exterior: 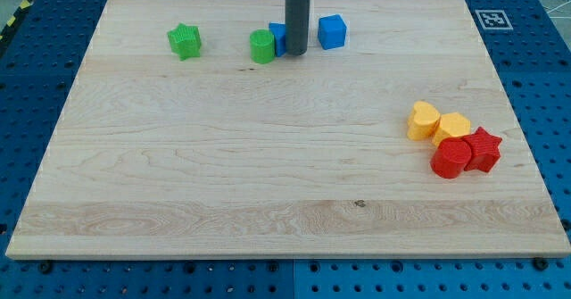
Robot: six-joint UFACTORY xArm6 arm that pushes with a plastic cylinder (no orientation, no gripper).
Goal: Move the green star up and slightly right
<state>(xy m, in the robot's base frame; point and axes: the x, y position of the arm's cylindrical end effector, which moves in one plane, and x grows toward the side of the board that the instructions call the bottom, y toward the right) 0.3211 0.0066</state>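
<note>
The green star (185, 41) lies near the view's top left on the wooden board (223, 156). My tip (295, 52) stands near the view's top middle, well to the right of the star. It is just right of a green round block (262, 46) and in front of a blue block (279, 37) that the rod partly hides. The tip does not touch the star.
A blue cube (332, 31) sits to the right of the rod. At the view's right lie a yellow heart-like block (423, 120), a yellow block (452, 127), a red round block (451, 158) and a red star (484, 148), bunched together.
</note>
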